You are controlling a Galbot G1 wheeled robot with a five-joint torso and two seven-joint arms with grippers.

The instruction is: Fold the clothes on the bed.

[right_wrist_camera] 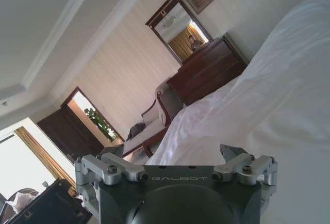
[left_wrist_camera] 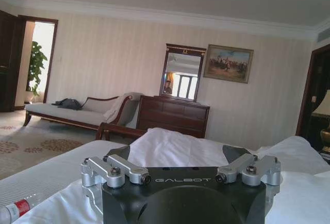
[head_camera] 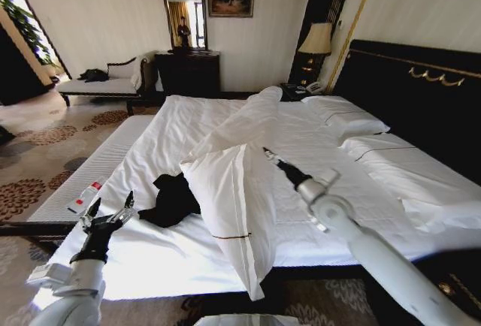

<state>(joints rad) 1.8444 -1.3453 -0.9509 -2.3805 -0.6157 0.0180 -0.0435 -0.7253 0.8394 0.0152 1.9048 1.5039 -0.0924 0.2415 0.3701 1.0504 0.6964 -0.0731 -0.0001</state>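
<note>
The left gripper [head_camera: 111, 218] is held above the bed's [head_camera: 161, 258] near edge, its fingers [head_camera: 125, 213] spread, just beside the crumpled black T-shirt [head_camera: 171, 200]. The right gripper [head_camera: 269, 153] is seen against the rumpled white duvet [head_camera: 237, 168]; its fingers are spread. The duvet is heaped beside the T-shirt. A bottle [head_camera: 84, 198] is laid on the white bench [head_camera: 90, 172].
</note>
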